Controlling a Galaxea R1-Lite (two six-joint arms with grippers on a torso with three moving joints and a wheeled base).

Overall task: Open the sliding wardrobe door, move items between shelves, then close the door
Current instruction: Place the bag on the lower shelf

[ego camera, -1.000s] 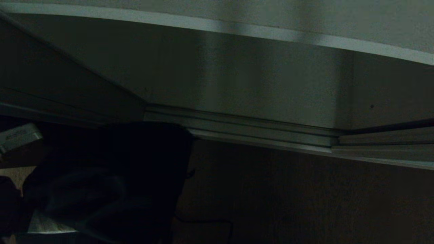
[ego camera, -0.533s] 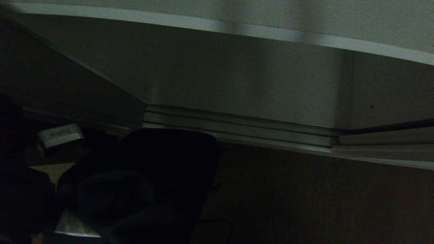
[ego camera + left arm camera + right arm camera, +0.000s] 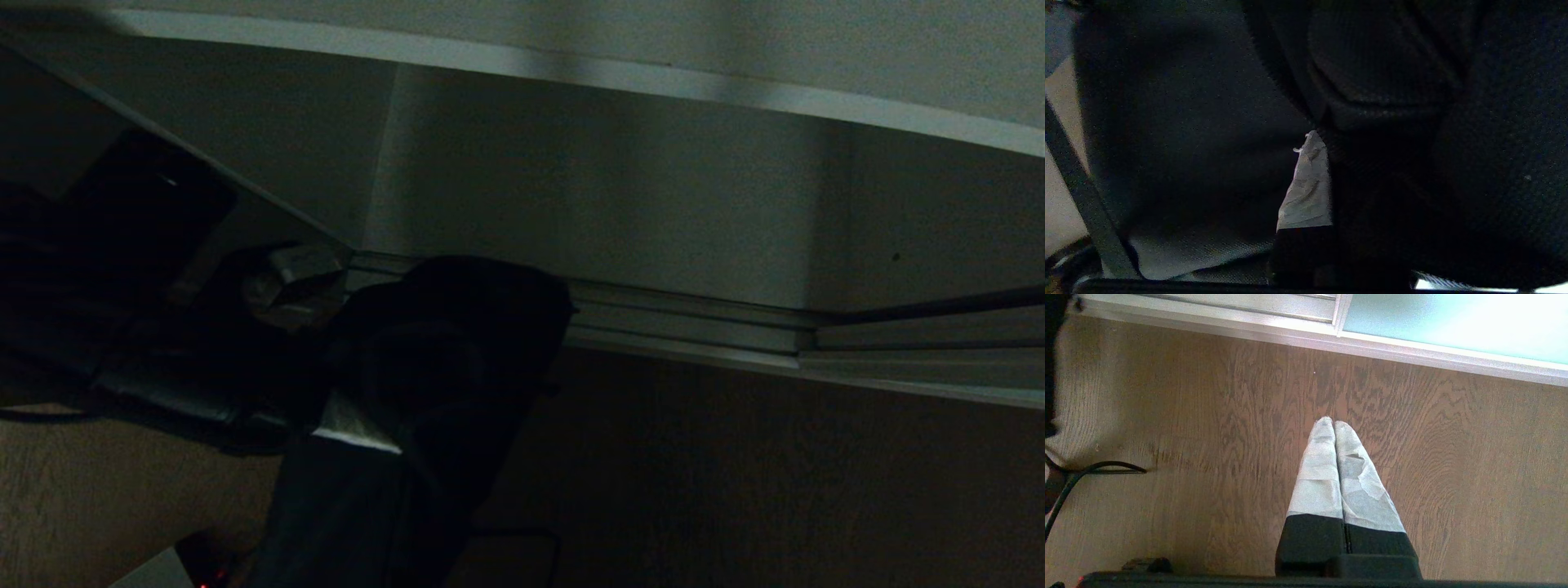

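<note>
Wood-grain floor (image 3: pixel 1208 416) lies under the right pincer (image 3: pixel 1334 424); a black cable (image 3: pixel 1098 467) rests on it off to one side, the silver door track (image 3: pixel 1208 312) just beyond.

- The black bag (image 3: pixel 1188 122) fills the left wrist view; its edges run out of frame, and it hides all but one taped finger (image 3: pixel 1306 192) of the left gripper (image 3: pixel 359 420).
- In the head view the bag (image 3: pixel 457 327) covers part of the door track (image 3: pixel 678 327).
- The black cable (image 3: pixel 1094 469) leaves the right wrist view's edge.
</note>
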